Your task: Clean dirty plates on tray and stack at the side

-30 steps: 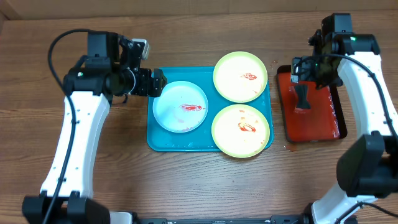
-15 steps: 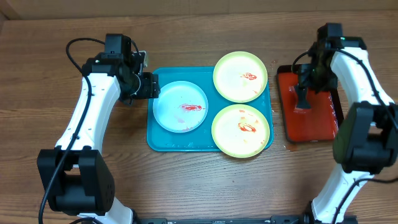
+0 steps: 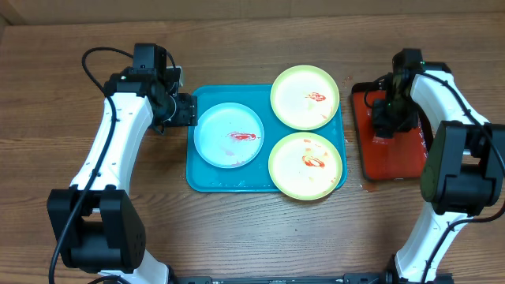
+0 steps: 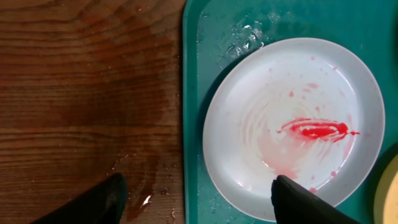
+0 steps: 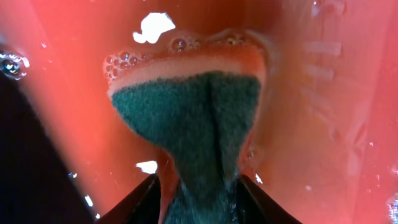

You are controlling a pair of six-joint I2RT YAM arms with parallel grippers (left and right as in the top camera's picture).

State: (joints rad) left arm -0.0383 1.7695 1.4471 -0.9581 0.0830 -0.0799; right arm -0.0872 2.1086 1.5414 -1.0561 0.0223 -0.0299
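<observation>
Three plates lie on the turquoise tray (image 3: 207, 180): a blue-white plate (image 3: 229, 135) at the left with a red smear, and two yellow-green plates (image 3: 305, 96) (image 3: 306, 165) at the right, both smeared. My left gripper (image 3: 189, 110) is open over the tray's left rim. In the left wrist view, the left gripper (image 4: 199, 199) has one finger over the wood and the other over the blue-white plate (image 4: 292, 124). My right gripper (image 3: 384, 126) is down in the red tray. In its wrist view, the right gripper (image 5: 202, 199) is closing around a green-and-orange sponge (image 5: 186, 112).
The red tray (image 3: 398, 158) with a dark rim sits right of the turquoise tray and is wet and foamy (image 5: 323, 124). Water drops mark the wood (image 4: 143, 186) beside the turquoise tray's rim (image 4: 193, 93). Bare wooden table lies in front of and left of the trays.
The right gripper has come down onto the sponge in the red tray and its fingers are still closing on it. The left gripper has drawn back slightly to the tray's left rim.
</observation>
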